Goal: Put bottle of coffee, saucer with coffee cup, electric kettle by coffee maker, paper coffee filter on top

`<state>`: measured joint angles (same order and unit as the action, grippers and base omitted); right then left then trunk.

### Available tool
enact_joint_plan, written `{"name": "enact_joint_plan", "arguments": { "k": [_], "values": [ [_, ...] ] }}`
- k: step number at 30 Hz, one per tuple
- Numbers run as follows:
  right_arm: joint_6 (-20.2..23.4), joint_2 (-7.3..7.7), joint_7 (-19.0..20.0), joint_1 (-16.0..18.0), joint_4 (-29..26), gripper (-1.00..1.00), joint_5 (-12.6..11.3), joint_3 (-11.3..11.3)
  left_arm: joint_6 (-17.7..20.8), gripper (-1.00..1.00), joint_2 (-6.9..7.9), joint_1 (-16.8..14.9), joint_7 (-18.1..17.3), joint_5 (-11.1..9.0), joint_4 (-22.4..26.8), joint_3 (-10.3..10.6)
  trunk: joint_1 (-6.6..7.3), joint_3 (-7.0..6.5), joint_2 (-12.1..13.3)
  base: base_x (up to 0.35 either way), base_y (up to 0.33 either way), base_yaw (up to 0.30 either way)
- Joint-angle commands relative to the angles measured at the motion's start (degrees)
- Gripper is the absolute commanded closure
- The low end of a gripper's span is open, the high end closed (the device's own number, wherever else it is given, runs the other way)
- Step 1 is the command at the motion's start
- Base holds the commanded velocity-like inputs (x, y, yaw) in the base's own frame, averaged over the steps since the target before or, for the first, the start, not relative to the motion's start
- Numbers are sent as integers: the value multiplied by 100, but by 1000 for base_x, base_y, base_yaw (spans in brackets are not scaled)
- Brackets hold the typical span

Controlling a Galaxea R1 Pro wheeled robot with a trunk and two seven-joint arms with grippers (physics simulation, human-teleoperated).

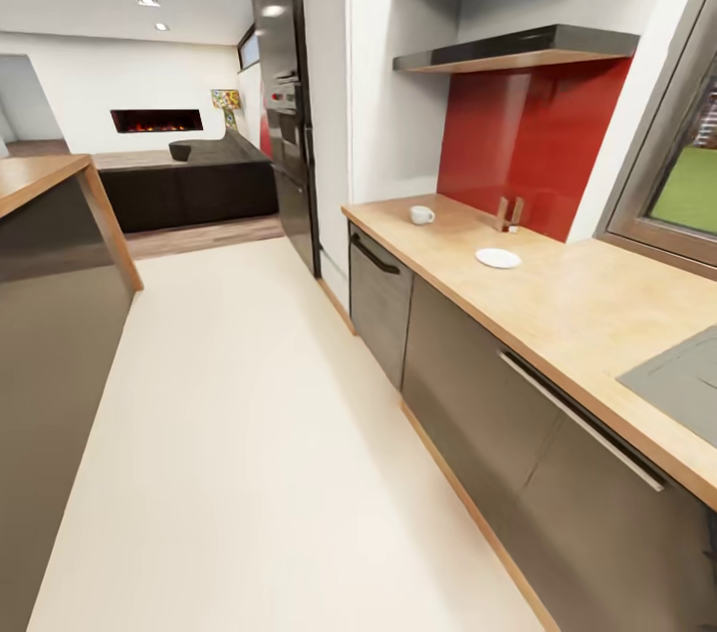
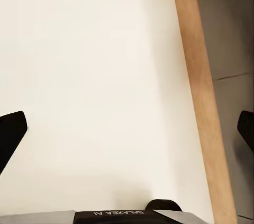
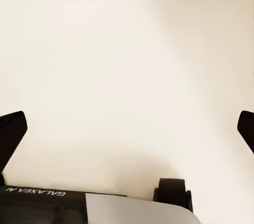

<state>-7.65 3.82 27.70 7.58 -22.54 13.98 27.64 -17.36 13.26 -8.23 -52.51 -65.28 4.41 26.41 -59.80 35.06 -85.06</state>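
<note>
Right now the robot stands in the kitchen aisle, facing along the desk [image 1: 558, 314], which runs down the right side of the head view. Both grippers hang over the pale floor [image 1: 249, 433]: the left gripper [image 2: 129, 128] and the right gripper [image 3: 129, 128] are each spread wide and hold nothing. On the desk, the coffee cup [image 1: 422, 214] sits near the far end and the saucer [image 1: 498, 258] lies apart from it, closer to me. The lower kitchen shelf [image 1: 518, 50] hangs above them; from this low angle I cannot tell what its top carries. My worry is the approach: rolling in too close could knock the cabinet fronts [image 1: 478, 393], and a careless reach could sweep the cup off the edge.
</note>
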Motion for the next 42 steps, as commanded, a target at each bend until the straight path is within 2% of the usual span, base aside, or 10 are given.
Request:
{"name": "enact_joint_plan", "arguments": {
  "k": [1,29,36,42],
  "values": [
    [-29,-3,34,5,2,-100,61,48,-31,-100,1,-3,-5,-37,-1,48,-3,5,-2,299,220,0],
    [-35,-4,34,6,4,-100,61,48,-31,-100,1,-3,-5,-37,-1,55,-3,5,-2,299,220,-5],
    [-35,-4,34,5,4,-100,61,48,-31,-100,1,-3,-5,-37,-1,51,-3,5,-2,277,179,-192],
    [-35,-4,31,3,4,-100,61,48,-31,-100,1,-3,-5,-37,-1,55,-3,5,-2,79,45,-267]
  ]
}}
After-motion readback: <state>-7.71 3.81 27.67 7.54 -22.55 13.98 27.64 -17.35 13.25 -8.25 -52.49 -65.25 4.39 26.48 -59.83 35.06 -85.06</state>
